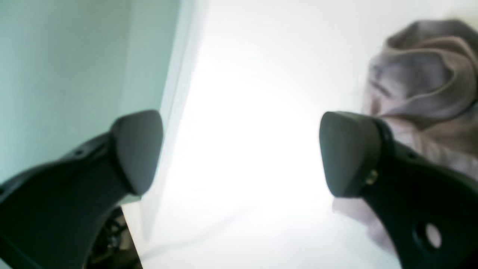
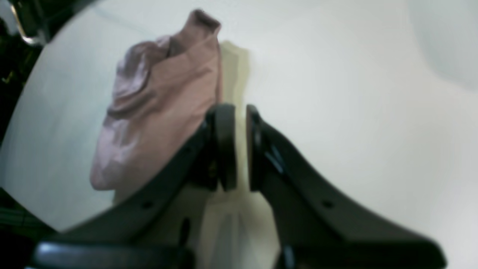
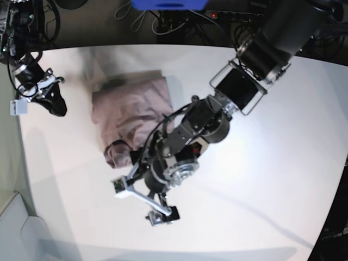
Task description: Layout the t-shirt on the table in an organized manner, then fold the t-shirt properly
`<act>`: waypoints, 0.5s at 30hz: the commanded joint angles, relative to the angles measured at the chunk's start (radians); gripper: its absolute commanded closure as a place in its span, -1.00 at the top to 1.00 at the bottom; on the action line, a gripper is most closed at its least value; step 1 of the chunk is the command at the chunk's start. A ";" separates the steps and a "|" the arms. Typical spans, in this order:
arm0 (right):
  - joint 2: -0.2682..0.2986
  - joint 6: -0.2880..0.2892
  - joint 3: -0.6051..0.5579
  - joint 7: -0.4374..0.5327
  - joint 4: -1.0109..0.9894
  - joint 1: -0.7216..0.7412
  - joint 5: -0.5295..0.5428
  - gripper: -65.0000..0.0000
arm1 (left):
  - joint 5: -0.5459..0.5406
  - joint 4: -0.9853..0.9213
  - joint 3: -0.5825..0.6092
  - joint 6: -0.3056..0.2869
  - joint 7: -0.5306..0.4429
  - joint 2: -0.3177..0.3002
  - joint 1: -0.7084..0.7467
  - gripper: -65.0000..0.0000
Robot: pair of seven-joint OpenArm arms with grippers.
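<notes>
The mauve-brown t-shirt [image 3: 130, 114] lies bunched and wrinkled on the white table [image 3: 261, 163], toward its far left. My left gripper [image 3: 142, 200] hangs just in front of the shirt's near edge, open wide with nothing between its fingers. In the left wrist view that gripper [image 1: 242, 153] frames bare table [image 1: 242, 93], with the t-shirt [image 1: 422, 82] behind its right finger. My right gripper [image 3: 56, 104] stays at the table's left edge, apart from the shirt. In the right wrist view it [image 2: 241, 149] is shut to a narrow slit, holding nothing, and the t-shirt [image 2: 160, 104] lies beyond its left finger.
Cables and dark equipment [image 3: 163, 22] crowd the space behind the table's far edge. The table's near edge [image 1: 175, 112] runs close beside my left gripper's left finger, with pale floor [image 3: 11, 163] beyond it. The left arm's bulky body [image 3: 206, 125] reaches across the table's middle.
</notes>
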 commanded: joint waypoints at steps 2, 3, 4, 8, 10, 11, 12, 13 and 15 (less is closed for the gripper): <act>0.017 0.018 0.008 0.026 0.017 0.005 0.018 -0.86 | 0.008 0.071 -0.046 0.010 0.041 -0.011 -0.013 1.00; 0.017 0.018 0.008 0.026 0.017 0.005 0.018 -0.86 | 0.008 0.096 -0.071 0.010 0.062 -0.024 -0.007 1.00; 0.017 0.018 0.008 0.026 0.017 0.005 0.018 -0.86 | 0.008 0.115 -0.092 0.010 0.079 -0.038 -0.004 1.00; 0.017 0.020 0.008 0.026 0.019 -0.001 0.018 -0.86 | 0.007 0.209 -0.246 0.008 0.148 -0.115 0.086 1.00; 0.015 0.020 0.004 0.026 0.019 -0.002 0.018 -0.86 | 0.004 0.250 -0.341 0.008 0.168 -0.150 0.142 1.00; 0.015 0.020 -0.008 0.026 0.019 -0.001 0.018 -0.86 | 0.002 0.274 -0.387 0.008 0.174 -0.165 0.169 1.00; 0.015 0.020 -0.023 0.026 0.019 -0.001 0.018 -0.86 | 0.002 0.292 -0.433 0.008 0.178 -0.176 0.200 0.86; 0.017 0.020 -0.037 0.026 0.019 -0.001 0.018 -0.86 | 0.002 0.313 -0.490 0.008 0.178 -0.187 0.238 0.66; 0.017 0.020 -0.048 0.026 0.019 -0.001 0.018 -0.86 | 0.002 0.355 -0.591 0.008 0.179 -0.190 0.297 0.18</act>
